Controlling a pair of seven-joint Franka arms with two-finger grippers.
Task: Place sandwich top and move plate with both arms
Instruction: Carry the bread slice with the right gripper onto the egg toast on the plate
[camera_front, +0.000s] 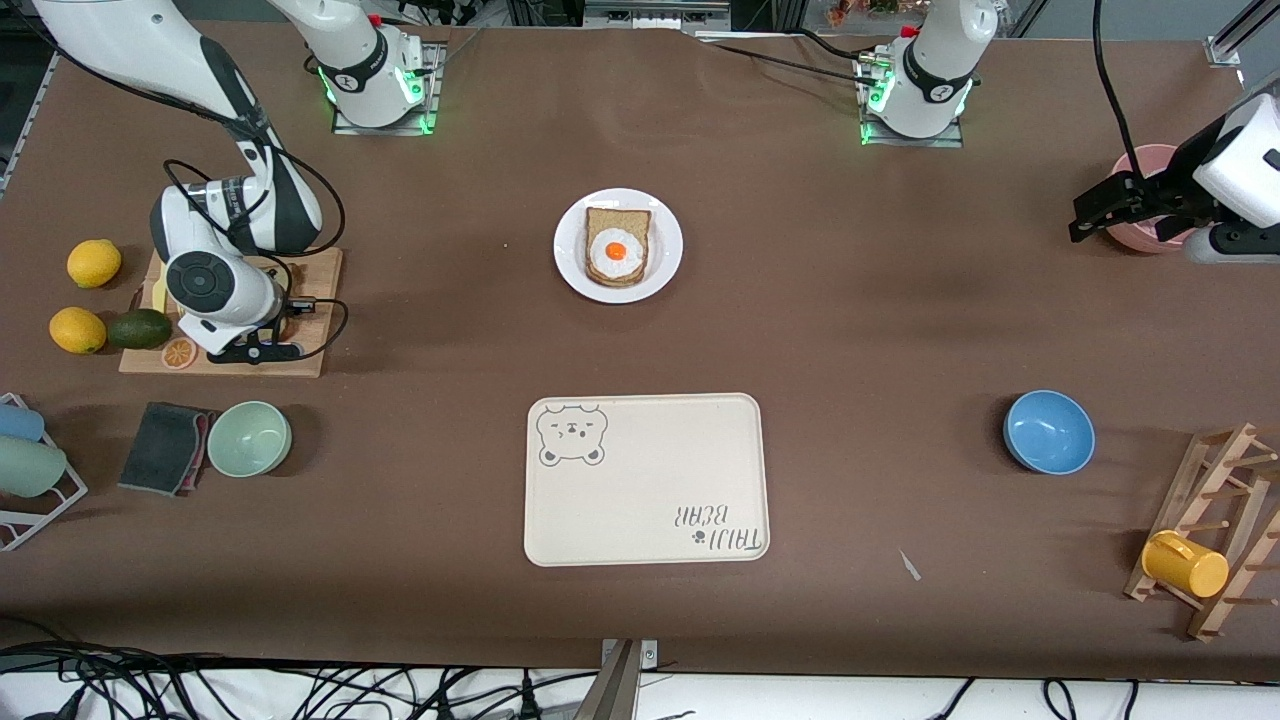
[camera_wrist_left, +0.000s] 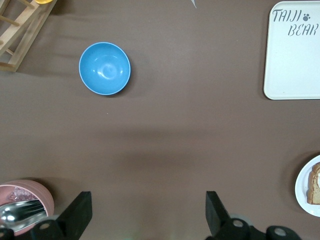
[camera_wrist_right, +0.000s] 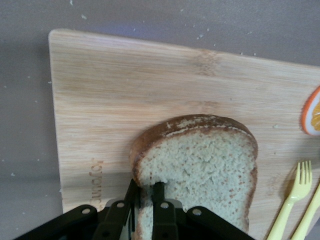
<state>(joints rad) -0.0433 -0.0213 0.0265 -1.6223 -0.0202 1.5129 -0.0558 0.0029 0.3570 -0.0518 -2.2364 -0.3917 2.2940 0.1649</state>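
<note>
The sandwich top (camera_wrist_right: 200, 160), a light speckled slice with a dark crust, lies on the wooden cutting board (camera_wrist_right: 125, 85). My right gripper (camera_wrist_right: 146, 187) is shut on its crust edge, one finger on each side. In the front view the right arm's hand (camera_front: 215, 290) covers that slice. The white plate (camera_front: 570, 250) sits mid-table near the bases and carries a bread slice with a fried egg (camera_front: 617, 247). My left gripper (camera_front: 1085, 215) hangs open over bare table at the left arm's end, beside a pink cup (camera_front: 1140, 235), with nothing between its fingers (camera_wrist_left: 82, 210).
A cream bear-printed tray (camera_front: 650, 480) lies nearer the camera than the plate. There is a blue bowl (camera_front: 1049, 431), a green bowl (camera_front: 249, 438), a grey cloth (camera_front: 165, 447), two lemons (camera_front: 93, 263), an avocado (camera_front: 140, 328) and a wooden mug rack (camera_front: 1210, 530). Yellow forks (camera_wrist_right: 295, 200) rest on the board.
</note>
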